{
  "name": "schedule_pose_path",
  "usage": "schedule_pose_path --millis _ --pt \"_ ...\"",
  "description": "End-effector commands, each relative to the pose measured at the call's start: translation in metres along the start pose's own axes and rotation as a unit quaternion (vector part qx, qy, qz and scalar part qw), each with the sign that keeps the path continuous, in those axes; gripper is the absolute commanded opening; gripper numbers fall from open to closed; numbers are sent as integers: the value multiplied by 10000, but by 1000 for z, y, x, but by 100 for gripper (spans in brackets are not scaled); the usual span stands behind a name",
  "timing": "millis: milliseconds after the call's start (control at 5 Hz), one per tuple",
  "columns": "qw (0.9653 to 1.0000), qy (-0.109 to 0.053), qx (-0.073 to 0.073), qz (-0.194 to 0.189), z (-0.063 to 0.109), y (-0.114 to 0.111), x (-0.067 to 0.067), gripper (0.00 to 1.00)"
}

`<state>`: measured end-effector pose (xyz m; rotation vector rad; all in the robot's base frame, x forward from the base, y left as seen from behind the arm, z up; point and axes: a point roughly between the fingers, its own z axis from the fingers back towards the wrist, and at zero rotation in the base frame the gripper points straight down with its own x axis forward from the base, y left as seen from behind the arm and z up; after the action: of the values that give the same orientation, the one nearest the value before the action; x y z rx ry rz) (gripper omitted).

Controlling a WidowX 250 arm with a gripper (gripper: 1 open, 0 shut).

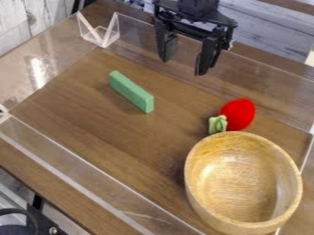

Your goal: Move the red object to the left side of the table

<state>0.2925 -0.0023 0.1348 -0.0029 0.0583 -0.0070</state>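
Observation:
The red object (237, 112) is a small red toy fruit with a light-green leafy end, lying on the right side of the table (86, 115) just beyond the wooden bowl. My gripper (185, 58) hangs at the back centre, pointing down, its two black fingers spread apart with nothing between them. It is well above and behind-left of the red fruit, touching nothing.
A large wooden bowl (243, 181) stands at the front right, close to the fruit. A green rectangular block (131, 91) lies diagonally left of centre. Low clear acrylic walls (95, 29) edge the tabletop.

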Motion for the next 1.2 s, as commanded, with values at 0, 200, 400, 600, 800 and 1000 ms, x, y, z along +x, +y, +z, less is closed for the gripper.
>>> schedule_pose_path --millis 0,200,400,600,800,1000 --pt "9986 99 -9 -529 -4 -7 2 100" --pt "9946 130 -21 -1026 -4 -35 11 100" --pt "9898 100 -27 -1422 -4 -71 24 100" --pt "9831 148 -63 -1823 -12 -91 26 100" --pt "9788 288 -74 -2028 -24 -91 28 100" --pt "9847 352 -123 -1700 -45 -102 37 100"
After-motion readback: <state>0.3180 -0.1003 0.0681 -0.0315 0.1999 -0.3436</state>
